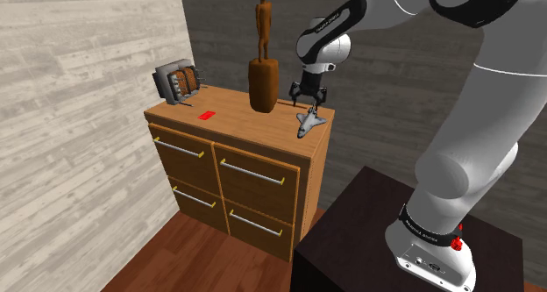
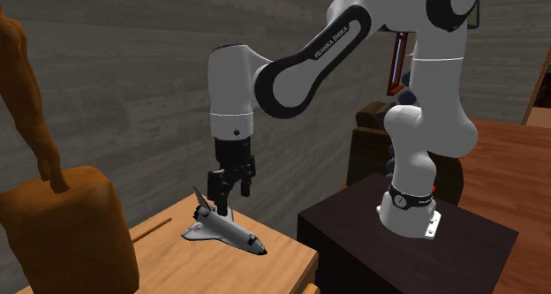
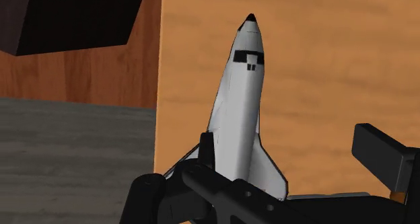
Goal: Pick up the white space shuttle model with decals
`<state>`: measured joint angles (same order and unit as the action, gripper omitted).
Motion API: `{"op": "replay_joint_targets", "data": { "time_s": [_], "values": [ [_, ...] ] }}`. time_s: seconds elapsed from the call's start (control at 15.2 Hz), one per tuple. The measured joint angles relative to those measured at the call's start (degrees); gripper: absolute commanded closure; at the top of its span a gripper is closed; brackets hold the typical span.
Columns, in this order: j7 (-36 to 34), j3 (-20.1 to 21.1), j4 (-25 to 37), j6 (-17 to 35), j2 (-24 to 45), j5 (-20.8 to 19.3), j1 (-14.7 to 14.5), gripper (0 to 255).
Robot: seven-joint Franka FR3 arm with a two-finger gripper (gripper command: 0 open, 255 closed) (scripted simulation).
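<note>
A white space shuttle model with black nose and black-edged wings lies flat on the wooden dresser top, near the corner closest to the stand. In the second exterior view the shuttle points its nose toward the dresser's front edge. My gripper hangs just above its tail end, fingers pointing down and open. Seen from the wrist, the shuttle stretches away from the gripper, its tail lying between the spread fingers, which do not clasp it.
A tall brown wooden figure on a block stands close beside the gripper on the dresser. A toaster-like appliance and a small red item sit further along. The grey wall runs right behind; the dresser edge drops off beside the shuttle.
</note>
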<state>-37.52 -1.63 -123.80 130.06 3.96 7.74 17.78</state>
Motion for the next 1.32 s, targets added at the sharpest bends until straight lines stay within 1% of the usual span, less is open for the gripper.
{"op": "replay_joint_targets", "data": {
  "time_s": [0.2, 0.33, 0.79, 0.86, 1.32],
  "values": [
    [-3.2, -1.6, 2.0, 2.4, 4.5, 1.0, 1.5, 0],
    [-4.2, -2.0, 2.2, 3.3, 5.5, 1.3, 1.7, 0],
    [-3.5, -1.8, 1.2, 8.0, 9.3, 2.4, 1.9, 0],
    [-3.5, -1.8, 1.1, 8.1, 9.4, 2.5, 1.9, 255],
    [-3.5, -1.8, 1.0, 8.3, 9.4, 2.5, 1.9, 255]
  ]
}}
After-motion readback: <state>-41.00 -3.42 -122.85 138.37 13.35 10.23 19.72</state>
